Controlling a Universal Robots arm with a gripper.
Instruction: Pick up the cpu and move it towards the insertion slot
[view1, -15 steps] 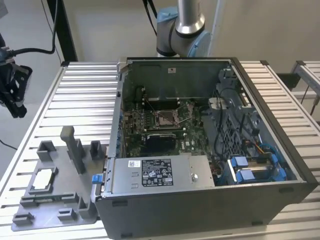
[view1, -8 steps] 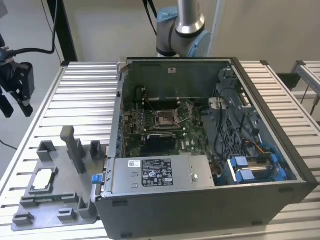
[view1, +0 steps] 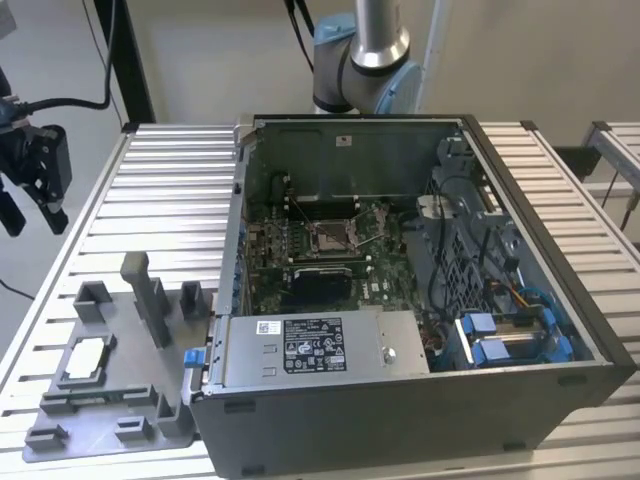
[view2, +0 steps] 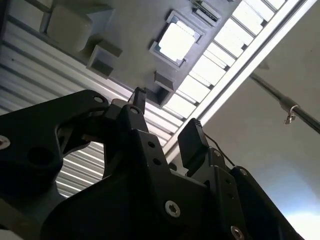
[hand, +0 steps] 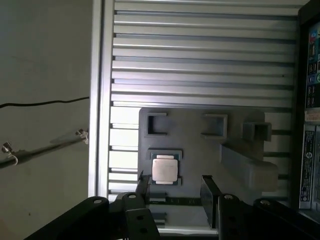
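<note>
The cpu (view1: 85, 358) lies flat, silvery face up, in a shallow nest on the grey fixture plate (view1: 120, 400) at the exterior view's left, beside the computer case. In both wrist views the cpu (hand: 165, 169) (view2: 175, 41) sits a good way beyond the fingertips. My gripper (view1: 32, 205) hangs high at the far left of the exterior view, above the table's edge and well apart from the cpu. The gripper (hand: 175, 190) (view2: 165, 122) is open, with nothing between its fingers. The insertion slot (view1: 330, 235) is on the green motherboard inside the case.
The open computer case (view1: 400, 330) takes up the middle and right of the ribbed metal table (view1: 170, 190). Upright grey blocks (view1: 150, 295) stand on the fixture plate near the cpu. A power supply box (view1: 320, 345) sits at the case's front. Cables trail at the left.
</note>
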